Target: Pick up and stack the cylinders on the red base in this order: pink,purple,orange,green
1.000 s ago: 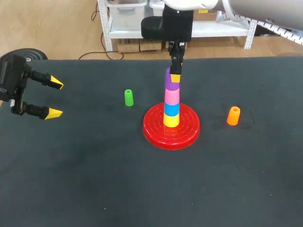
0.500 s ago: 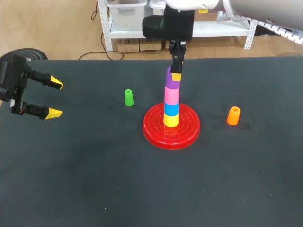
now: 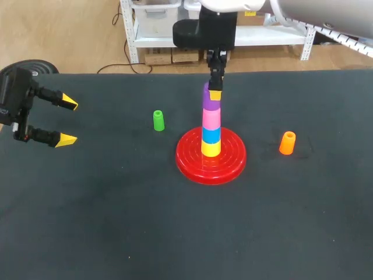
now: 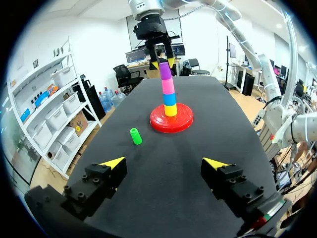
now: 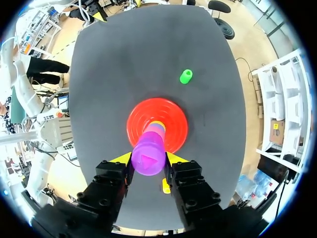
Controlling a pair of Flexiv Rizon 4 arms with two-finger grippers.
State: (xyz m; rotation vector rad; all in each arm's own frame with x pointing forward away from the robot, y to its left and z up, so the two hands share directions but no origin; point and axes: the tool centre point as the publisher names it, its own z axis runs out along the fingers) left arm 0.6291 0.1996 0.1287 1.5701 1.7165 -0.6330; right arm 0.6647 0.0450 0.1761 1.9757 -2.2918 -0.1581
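Observation:
On the red base (image 3: 228, 164) stands a stack of yellow (image 3: 211, 149), blue (image 3: 211, 135) and pink (image 3: 211, 119) cylinders. The purple cylinder (image 3: 208, 103) sits on top of the pink one, and my right gripper (image 3: 214, 93) is shut on it from above. In the right wrist view the purple cylinder (image 5: 148, 156) fills the gap between both fingers, with the base (image 5: 176, 116) below. The green cylinder (image 3: 158, 120) stands left of the base and the orange cylinder (image 3: 287, 143) right of it. My left gripper (image 3: 67, 121) hangs open at the table's left edge, holding nothing.
In the left wrist view the green cylinder (image 4: 135, 136) lies ahead of my open left gripper (image 4: 164, 163), with the base (image 4: 171, 123) and stack farther on. Dark table surface (image 3: 175, 233) stretches in front of the base.

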